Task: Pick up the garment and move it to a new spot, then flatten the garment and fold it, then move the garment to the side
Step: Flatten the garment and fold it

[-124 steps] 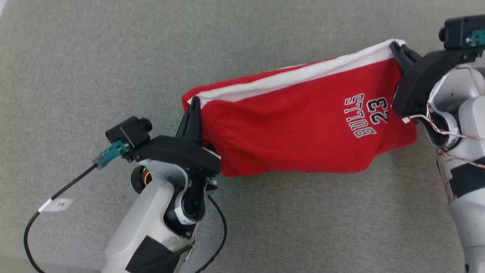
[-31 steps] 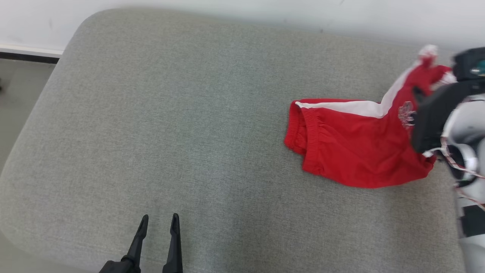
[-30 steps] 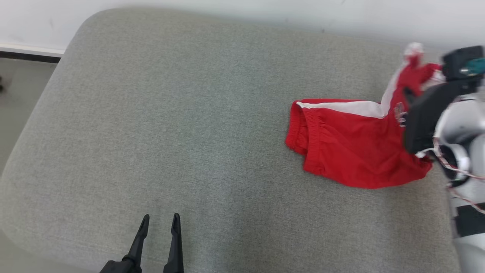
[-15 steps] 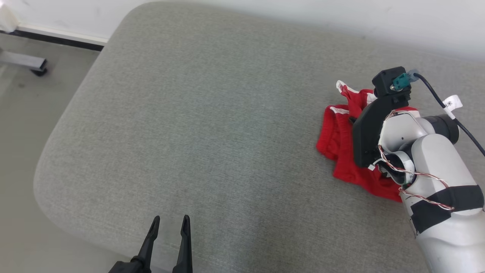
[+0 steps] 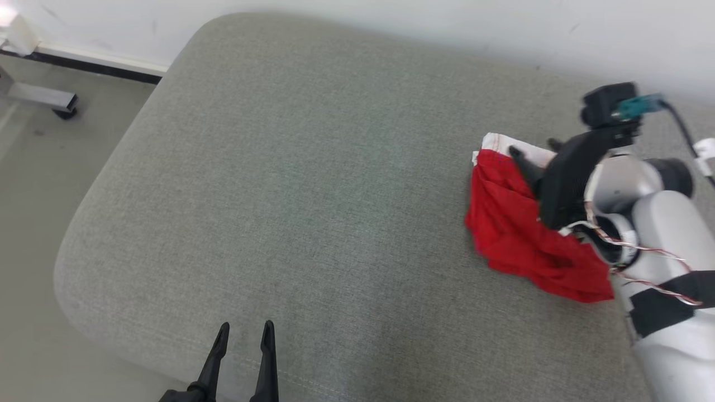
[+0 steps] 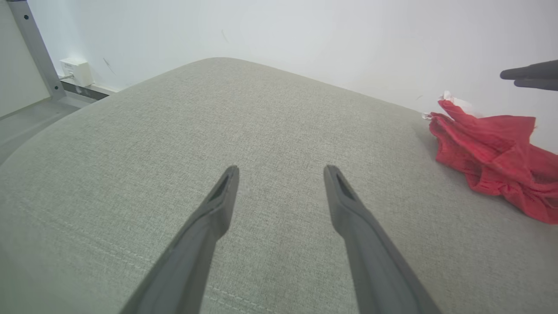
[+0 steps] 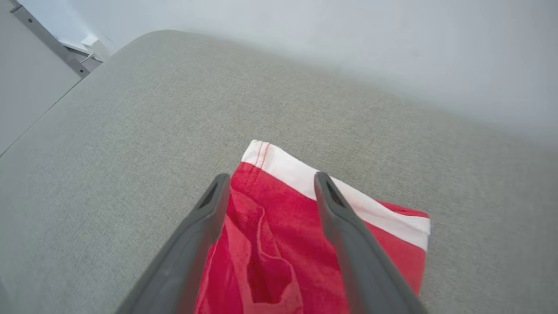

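Garment [image 5: 519,234] lies crumpled beneath the right claw [image 5: 533,147], whose fingers stand spread, seemingly clear of the cloth.

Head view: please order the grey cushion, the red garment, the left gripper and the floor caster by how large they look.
1. grey cushion
2. red garment, partly behind the right arm
3. left gripper, cut off by the frame's edge and near the camera, so unsure
4. caster
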